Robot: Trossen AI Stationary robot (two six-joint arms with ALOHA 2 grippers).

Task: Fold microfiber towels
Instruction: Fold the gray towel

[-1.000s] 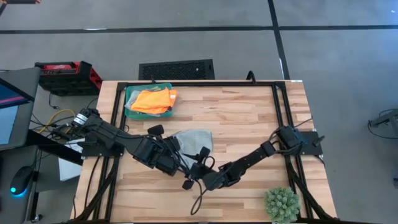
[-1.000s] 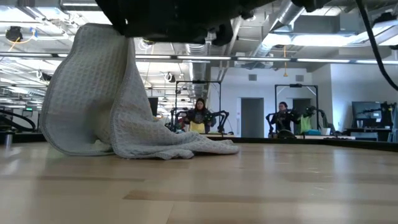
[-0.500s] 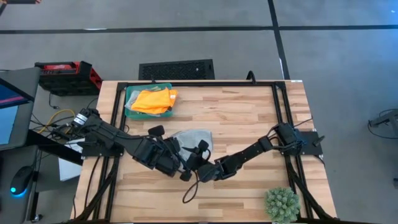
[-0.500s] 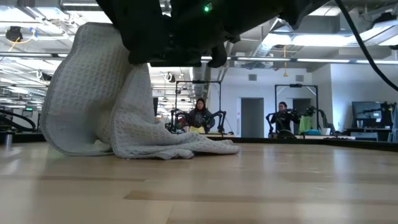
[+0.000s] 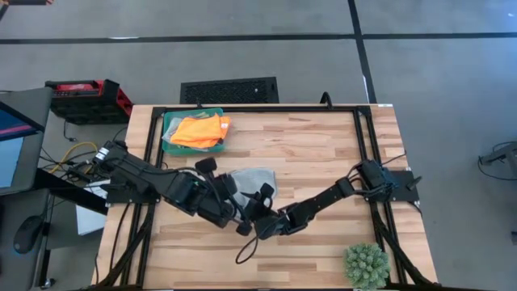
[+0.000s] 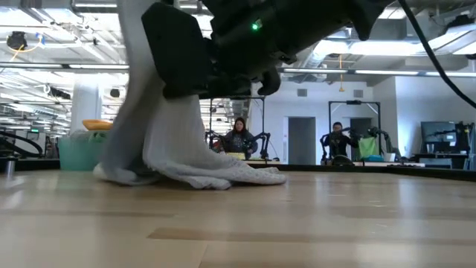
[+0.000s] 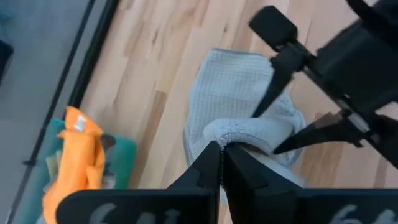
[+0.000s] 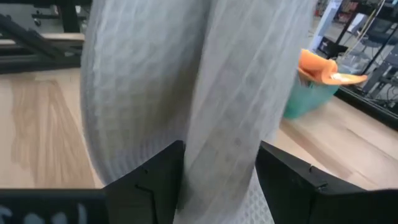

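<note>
Looking straight down on the wooden table (image 5: 323,153), the two dark arms meet near its middle, over a pale grey towel (image 5: 253,179) that lies partly on the boards. The left gripper (image 5: 233,204) is at the near edge of this towel, and the right gripper (image 5: 260,212) is just beside it, coming from the right side. At the far left corner a green tray (image 5: 171,123) holds an orange towel (image 5: 200,130), and a spiky green plant ball (image 5: 366,265) stands at the near right corner. In the low view, the grey towel (image 6: 175,141) hangs down from the dark arms above and its lower part spreads on the table; the tray (image 6: 80,151) with the orange towel (image 6: 100,125) shows behind it, and two people (image 6: 239,138) are far back in the room. In the left wrist view, the left gripper (image 7: 221,163) has its two fingers pressed together and pinches a raised fold of the grey towel (image 7: 233,99), while the fingers (image 7: 273,90) of the other arm stand apart at both sides of this fold. In the right wrist view, the right gripper (image 8: 219,168) is partly open, and the hanging grey towel (image 8: 186,74) passes between its fingers without being squeezed.
</note>
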